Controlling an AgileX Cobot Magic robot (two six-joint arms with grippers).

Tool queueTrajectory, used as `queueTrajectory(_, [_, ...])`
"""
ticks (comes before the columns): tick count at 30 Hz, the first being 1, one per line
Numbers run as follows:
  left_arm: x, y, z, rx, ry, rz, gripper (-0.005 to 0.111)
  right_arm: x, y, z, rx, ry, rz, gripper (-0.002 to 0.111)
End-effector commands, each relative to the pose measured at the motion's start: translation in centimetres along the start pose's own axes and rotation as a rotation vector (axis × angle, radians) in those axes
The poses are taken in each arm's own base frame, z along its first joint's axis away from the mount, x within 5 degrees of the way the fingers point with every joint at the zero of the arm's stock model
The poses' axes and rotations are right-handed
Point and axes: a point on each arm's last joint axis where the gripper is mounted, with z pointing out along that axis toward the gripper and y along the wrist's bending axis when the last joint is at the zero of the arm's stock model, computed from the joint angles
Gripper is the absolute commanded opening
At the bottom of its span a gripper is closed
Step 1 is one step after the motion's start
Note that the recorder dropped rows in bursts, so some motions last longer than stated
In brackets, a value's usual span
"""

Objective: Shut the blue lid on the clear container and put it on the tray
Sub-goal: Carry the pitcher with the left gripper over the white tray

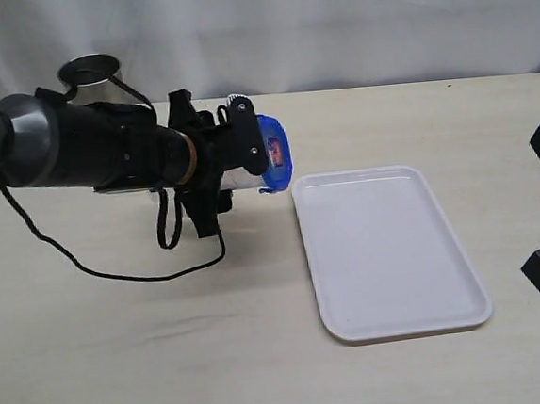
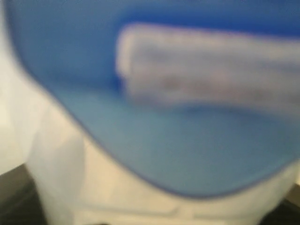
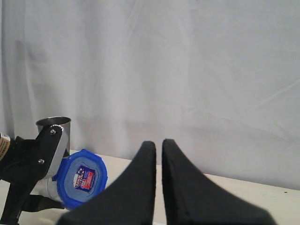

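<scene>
The left end effector is clamping the clear container across its body. It is holding the container tipped on its side, seemingly lifted off the worktop, just left of the tray. The blue lid is sitting on the container's mouth and facing right toward the tray; whether its flaps are snapped down cannot be told. The right end effector is waiting at the right edge with its fingers together, holding nothing. The container is probably light, stiff and slick-walled, so a firm mid-body grip is likely suiting it best, while the lid is needing pressure on its flaps.
</scene>
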Motion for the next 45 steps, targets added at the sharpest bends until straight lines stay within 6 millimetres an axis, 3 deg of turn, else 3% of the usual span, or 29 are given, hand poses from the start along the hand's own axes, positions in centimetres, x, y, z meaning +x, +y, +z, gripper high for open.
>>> queueTrajectory(1, [-1.8, 1.0, -1.1, -0.096, 0.057, 0.177, 0.0, 0.2, 0.0, -0.1, -0.001, 0.017, -0.006, 0.005])
queueTrajectory(8, [-2.8, 1.2, -2.3, -0.239, 0.235, 0.411, 0.0, 0.3, 0.0, -0.1, -0.006, 0.028, -0.006, 0.005])
queueTrajectory(19, [-4.1, 0.7, -3.0, -0.295, 0.281, 0.491, 0.0, 0.3, 0.0, -0.1, -0.006, 0.029, -0.004, 0.005])
queueTrajectory(25, [-6.6, -0.6, -3.8, -0.337, 0.217, 0.668, 0.0, 0.3, 0.0, -0.1, -0.006, 0.029, -0.004, 0.005])
queueTrajectory(29, [-8.6, -2.3, -3.4, -0.268, 0.016, 0.736, 0.0, 0.3, 0.0, -0.1, -0.006, 0.029, -0.004, 0.005])
queueTrajectory(36, [-9.5, -4.8, -1.7, -0.239, -0.017, 0.859, 0.0, 0.3, 0.0, -0.1, -0.006, 0.029, -0.004, 0.005])
queueTrajectory(45, [-11.1, -6.2, -1.1, -0.161, -0.176, 0.873, 0.0, 0.3, 0.0, -0.1, -0.006, 0.029, -0.004, 0.005])
